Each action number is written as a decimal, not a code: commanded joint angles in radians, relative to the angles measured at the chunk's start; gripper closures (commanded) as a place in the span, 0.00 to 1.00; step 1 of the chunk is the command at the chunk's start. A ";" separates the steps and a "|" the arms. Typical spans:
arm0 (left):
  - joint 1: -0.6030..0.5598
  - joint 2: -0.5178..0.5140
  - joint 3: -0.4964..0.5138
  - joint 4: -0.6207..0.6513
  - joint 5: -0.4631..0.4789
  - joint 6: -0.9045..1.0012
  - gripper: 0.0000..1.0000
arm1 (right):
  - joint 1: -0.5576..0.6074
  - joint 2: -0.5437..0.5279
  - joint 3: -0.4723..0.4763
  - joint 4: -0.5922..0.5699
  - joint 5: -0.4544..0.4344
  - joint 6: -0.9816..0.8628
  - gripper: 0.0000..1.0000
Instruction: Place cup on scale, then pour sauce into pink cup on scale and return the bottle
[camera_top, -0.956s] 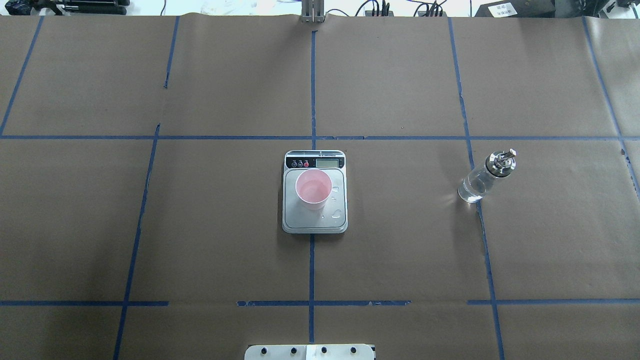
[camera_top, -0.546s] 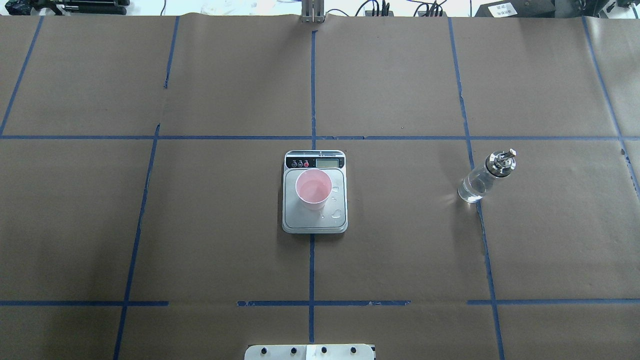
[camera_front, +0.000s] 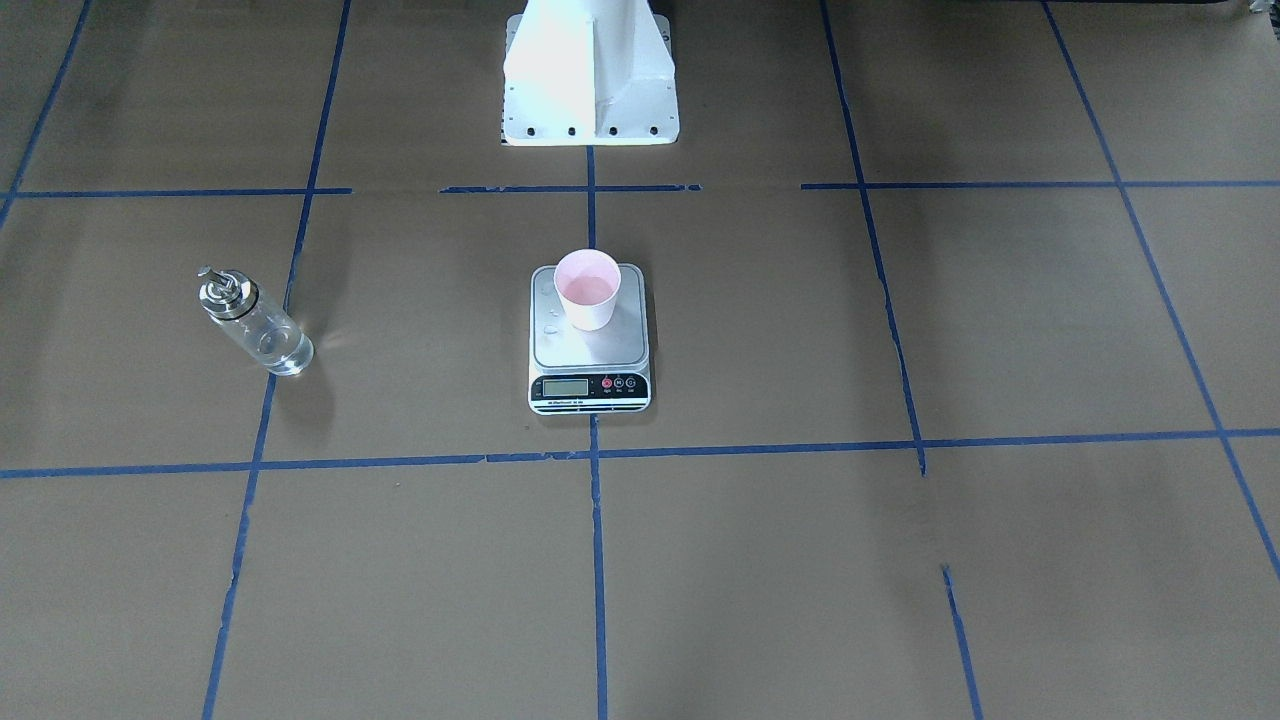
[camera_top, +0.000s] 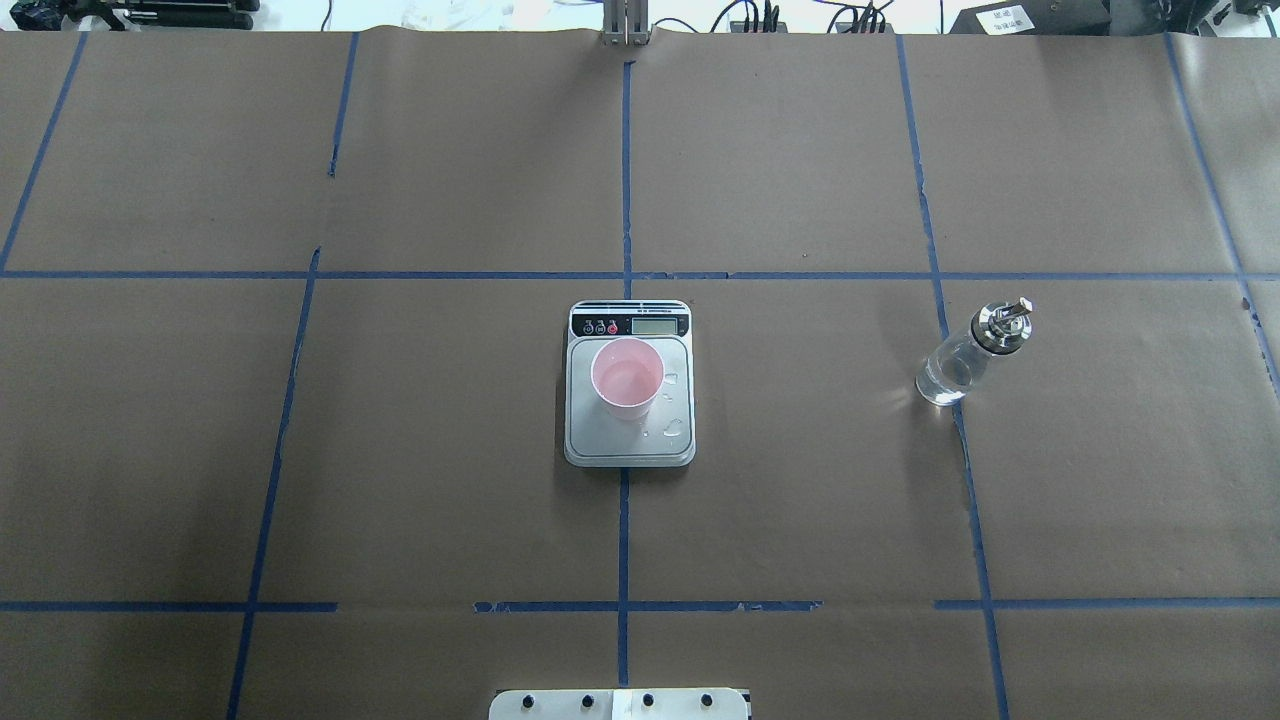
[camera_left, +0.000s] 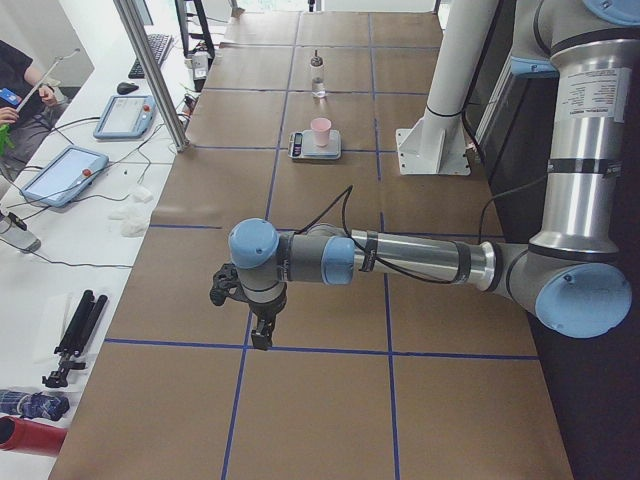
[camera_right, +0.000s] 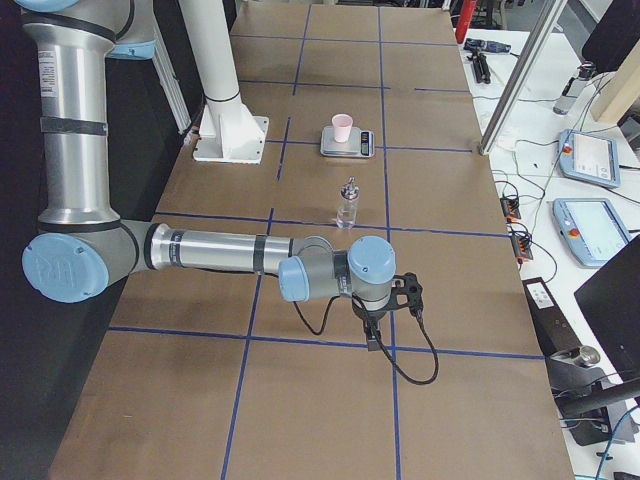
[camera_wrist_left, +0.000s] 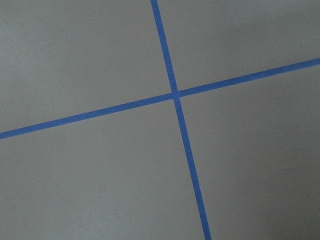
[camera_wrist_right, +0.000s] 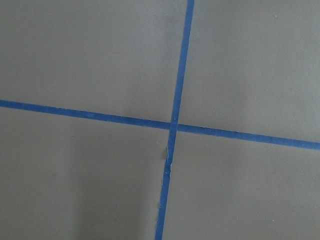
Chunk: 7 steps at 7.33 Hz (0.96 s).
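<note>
The pink cup stands upright on the steel scale at the table's middle, with clear liquid in it and a few drops beside it on the platform. The cup and scale also show in the front view. The glass bottle with its metal cap stands upright on the paper to the right, apart from the scale; it also shows in the front view. My left gripper and right gripper hang far from these, over tape crossings at the table's ends. I cannot tell whether either is open or shut.
Brown paper with blue tape lines covers the table. The white robot base stands on the near side of the scale. Both wrist views show only paper and a tape cross. A side bench with tablets and a metal post lies beyond the far edge.
</note>
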 joint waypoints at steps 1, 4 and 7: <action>0.000 0.000 -0.008 -0.001 0.000 -0.045 0.00 | 0.000 -0.001 0.000 0.000 -0.001 0.001 0.00; 0.000 -0.002 -0.010 0.001 0.000 -0.046 0.00 | 0.001 -0.001 0.000 0.000 -0.001 0.001 0.00; 0.000 0.003 -0.008 0.004 -0.058 -0.049 0.00 | 0.002 -0.001 -0.002 0.000 -0.001 0.004 0.00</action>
